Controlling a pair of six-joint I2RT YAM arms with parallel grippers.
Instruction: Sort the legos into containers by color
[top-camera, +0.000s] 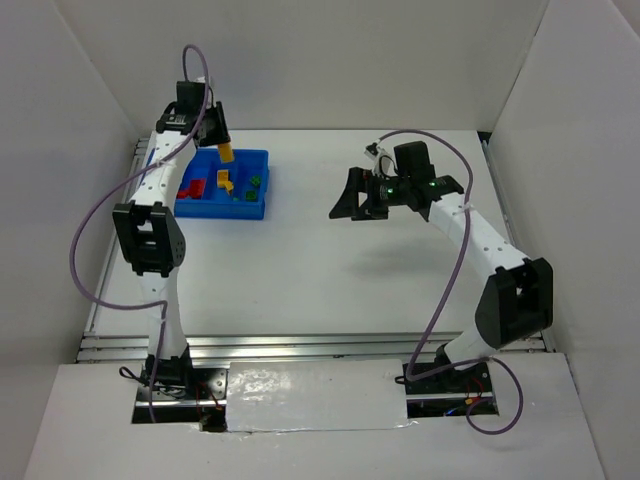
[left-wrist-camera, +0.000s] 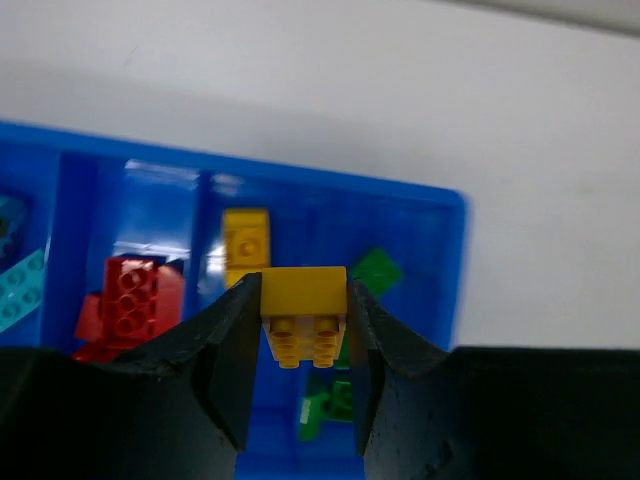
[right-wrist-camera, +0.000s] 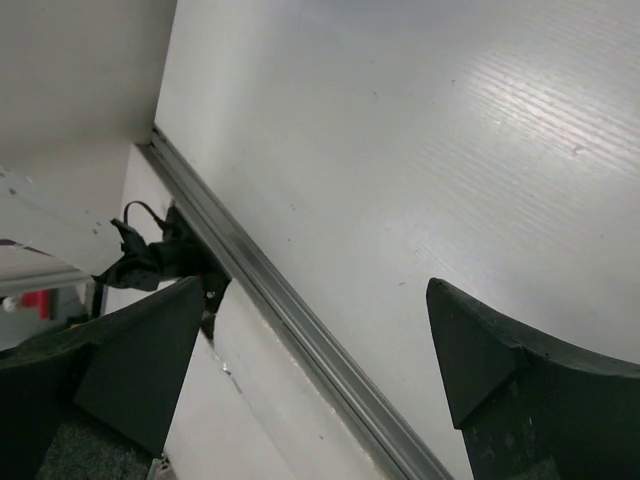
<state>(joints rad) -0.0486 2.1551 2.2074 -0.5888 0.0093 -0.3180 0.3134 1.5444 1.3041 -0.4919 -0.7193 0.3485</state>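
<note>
Left gripper (left-wrist-camera: 303, 335) was clamped, jaws narrow, on a small yellow plastic lego brick (left-wrist-camera: 304, 292). It hung over the bright blue rectangular plastic four-compartment tray (top-camera: 262, 172) at the 10 o'clock part of the white table (top-camera: 330, 270). Tray compartments held cyan bricks (left-wrist-camera: 20, 285), red bricks (left-wrist-camera: 130, 300), a second yellow brick (left-wrist-camera: 245, 245) and green bricks (left-wrist-camera: 375, 270). Right gripper (right-wrist-camera: 315, 330) was wide open and empty, at 1 o'clock from table centre.

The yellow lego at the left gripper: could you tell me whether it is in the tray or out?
Out: the left gripper is shut on the yellow lego, holding it above the blue tray.
</note>
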